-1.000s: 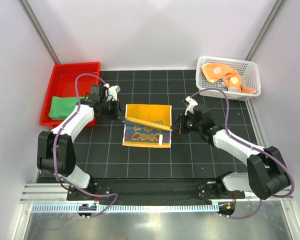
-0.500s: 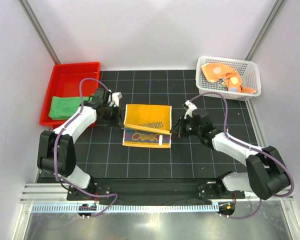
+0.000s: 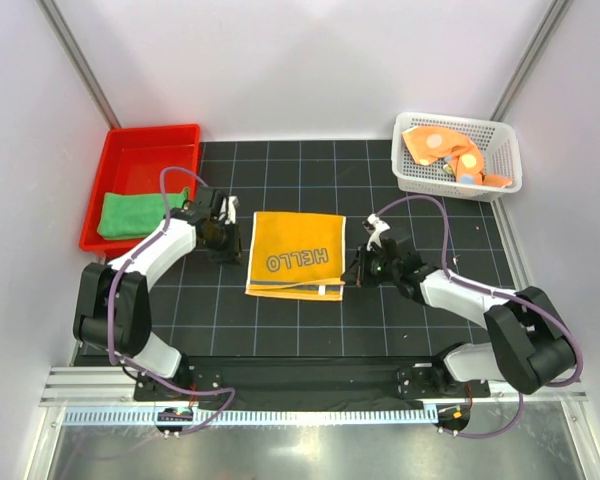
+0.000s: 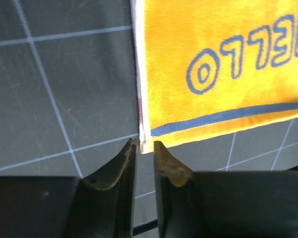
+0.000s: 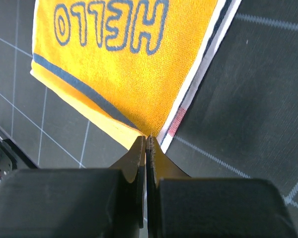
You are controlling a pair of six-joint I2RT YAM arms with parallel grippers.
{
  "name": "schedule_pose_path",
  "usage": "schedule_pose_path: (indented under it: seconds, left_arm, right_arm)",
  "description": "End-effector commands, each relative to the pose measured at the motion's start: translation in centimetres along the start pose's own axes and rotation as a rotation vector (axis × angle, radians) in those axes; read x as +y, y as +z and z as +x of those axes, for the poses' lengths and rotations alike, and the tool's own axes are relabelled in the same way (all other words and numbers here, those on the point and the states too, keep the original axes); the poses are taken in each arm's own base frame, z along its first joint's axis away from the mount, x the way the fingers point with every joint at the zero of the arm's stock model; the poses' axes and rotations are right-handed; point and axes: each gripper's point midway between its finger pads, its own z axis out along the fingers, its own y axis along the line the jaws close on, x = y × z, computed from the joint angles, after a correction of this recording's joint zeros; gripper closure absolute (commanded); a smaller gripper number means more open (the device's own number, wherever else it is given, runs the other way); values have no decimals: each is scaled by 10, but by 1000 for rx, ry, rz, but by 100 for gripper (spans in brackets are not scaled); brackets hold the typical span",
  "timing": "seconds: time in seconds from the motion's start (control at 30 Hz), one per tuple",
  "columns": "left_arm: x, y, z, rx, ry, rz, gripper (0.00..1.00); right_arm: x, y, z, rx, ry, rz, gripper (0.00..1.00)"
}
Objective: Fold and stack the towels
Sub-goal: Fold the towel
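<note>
Black gridded desk (image 3: 410, 330): yellow-orange towel (image 3: 295, 255) now lies folded flat at centre, HELLO up (patterned face covered), left end effector (image 4: 145, 146) starting to part at its left corner, right end effector (image 5: 145, 141) still pinching the right corner, so release looks under way.

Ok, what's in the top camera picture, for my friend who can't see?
A folded yellow HELLO towel lies on the black table, the left gripper and right gripper at its sides. A green towel sits in the red tray, an orange dotted towel in the white basket.
</note>
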Motion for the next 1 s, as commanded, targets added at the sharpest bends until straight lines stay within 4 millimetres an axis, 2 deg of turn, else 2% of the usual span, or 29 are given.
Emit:
schedule_pose_path:
  seconds: [0.0, 0.1, 0.13, 0.2, 0.23, 0.37, 0.43, 0.47, 0.5, 0.53, 0.63, 0.7, 0.87, 0.97]
  left_arm:
    - [8, -11, -1, -30, -73, -68, 73]
    - [13, -15, 1, -31, -142, -116, 68]
    - [11, -15, 2, -29, -160, -105, 65]
    - [2, -16, 2, -41, -207, -68, 57]
    - [-4, -16, 4, -37, -217, -33, 56]
    - [-10, -9, 13, -59, -269, 6, 53]
    - [-9, -6, 17, -71, -287, 11, 50]
    - [-11, -4, 14, -91, -291, 33, 50]
    - [-9, 3, 23, -77, -320, 32, 50]
    - [-10, 6, 20, -97, -324, 50, 50]
    - [-7, 18, 31, -69, -347, 49, 50]
    - [-8, 24, 31, -68, -347, 63, 51]
    - [-10, 35, 34, -59, -355, 91, 52]
    - [-10, 37, 34, -56, -365, 95, 58]
  right_arm:
    - [0, 2, 3, -8, -4, 6, 98]
    - [-3, 3, 12, 23, 3, 8, 91]
    - [-2, 4, 15, 34, 5, 0, 83]
    - [-2, 4, 19, 43, 22, 1, 78]
    - [-1, 3, 20, 46, 30, -1, 74]
    - [-3, -1, 24, 67, 90, 29, 62]
    - [-6, -2, 27, 81, 143, 63, 60]
    - [-13, -4, 35, 114, 180, 109, 60]
    - [-23, -5, 37, 110, 204, 170, 59]
    - [-27, -4, 41, 118, 254, 198, 59]
    - [-23, 0, 50, 131, 341, 175, 59]
    - [-16, 4, 43, 97, 361, 133, 59]
    - [-21, 7, 39, 67, 383, 162, 59]
    - [-22, 9, 38, 57, 391, 169, 61]
